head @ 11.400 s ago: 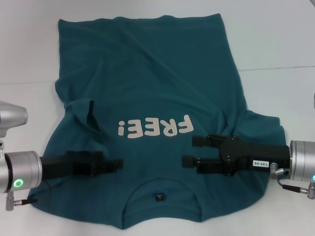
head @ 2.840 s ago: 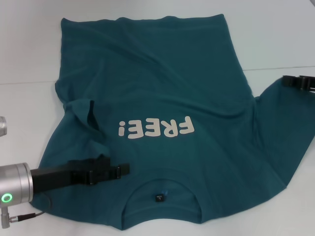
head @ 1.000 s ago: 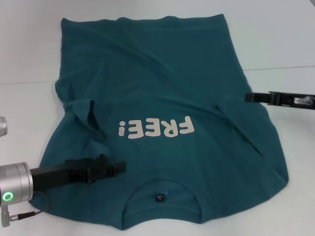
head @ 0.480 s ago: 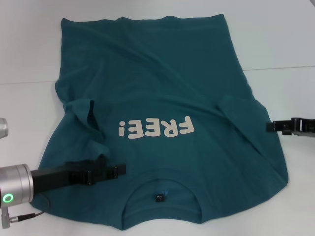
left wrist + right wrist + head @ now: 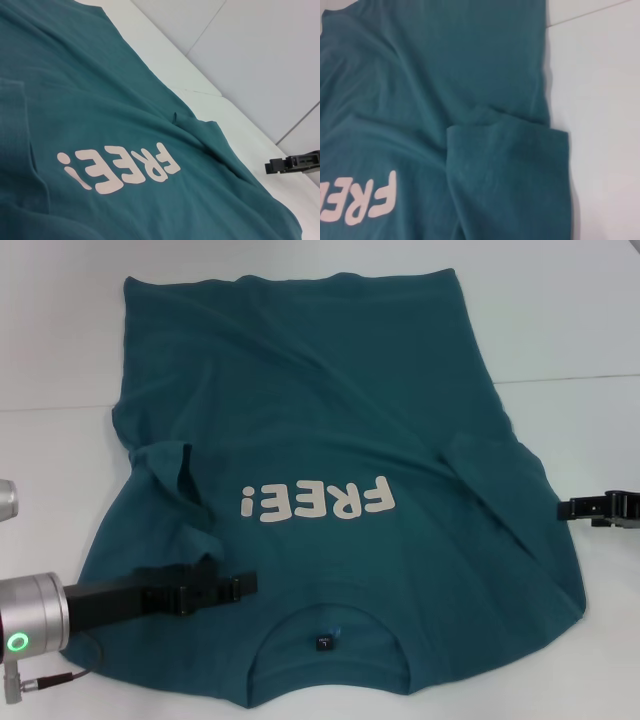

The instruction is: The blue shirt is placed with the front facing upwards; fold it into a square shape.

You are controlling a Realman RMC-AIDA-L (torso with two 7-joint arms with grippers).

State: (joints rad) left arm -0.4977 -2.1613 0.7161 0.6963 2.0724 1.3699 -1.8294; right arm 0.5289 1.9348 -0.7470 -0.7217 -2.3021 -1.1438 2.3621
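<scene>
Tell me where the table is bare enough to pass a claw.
Bare white table lies beside the dark teal-blue cotton shirt on the robot's right, beyond the right claw, and along the far left side. Near the left claw, the shirt covers everything.

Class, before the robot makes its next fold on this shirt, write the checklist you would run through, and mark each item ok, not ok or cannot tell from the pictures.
1. Dark teal-blue cotton T-shirt lies front up, white FREE! lettering showing: ok.
2. Sleeve on the robot's right folded in onto the body: ok.
3. Sleeve on the robot's left folded flat: not ok, bunched.
4. Right tool clear of the cloth, over the white table: ok.
5. Left tool over the shoulder near the collar: ok; gripping fabric: cannot tell.
6. Hem edge straight: not ok, wrinkled.
</scene>
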